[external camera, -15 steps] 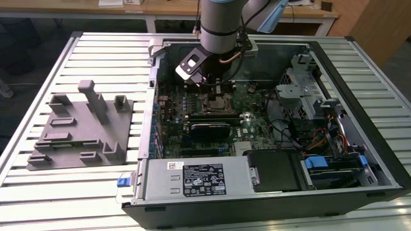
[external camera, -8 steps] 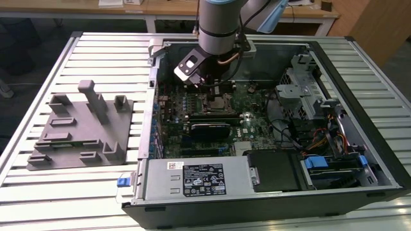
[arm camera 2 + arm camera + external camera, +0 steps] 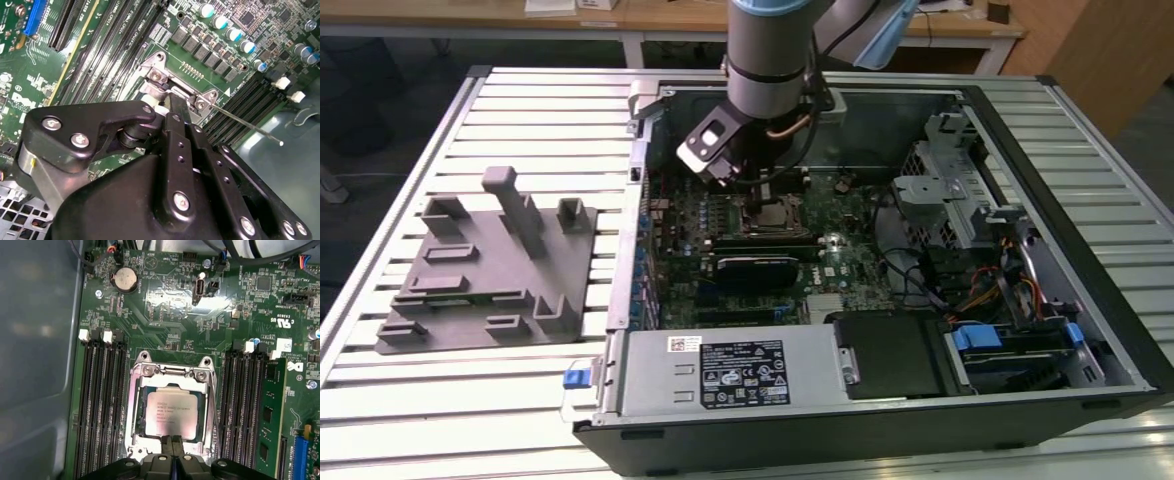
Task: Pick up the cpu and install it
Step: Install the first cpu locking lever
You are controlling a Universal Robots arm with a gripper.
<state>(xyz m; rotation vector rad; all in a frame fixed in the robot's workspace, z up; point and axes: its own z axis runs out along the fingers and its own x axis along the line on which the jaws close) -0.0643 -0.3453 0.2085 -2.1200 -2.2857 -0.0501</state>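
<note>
Status: the cpu (image 3: pixel 171 413) lies flat inside the metal socket frame (image 3: pixel 131 412) on the green motherboard (image 3: pixel 170 305), with memory slots (image 3: pixel 102 405) on either side. The gripper (image 3: pixel 172 440) hangs at the cpu's edge, fingers pressed together and grasping nothing. A grey fixture plate (image 3: pixel 487 270) sits to the exterior view's left of the computer case (image 3: pixel 854 440).

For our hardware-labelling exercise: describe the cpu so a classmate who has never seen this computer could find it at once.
Look inside the open computer case at the green motherboard. Between its two banks of black memory slots sits a shiny metal socket frame; the cpu is the flat square within it, set apart by its pale silver top.
</note>
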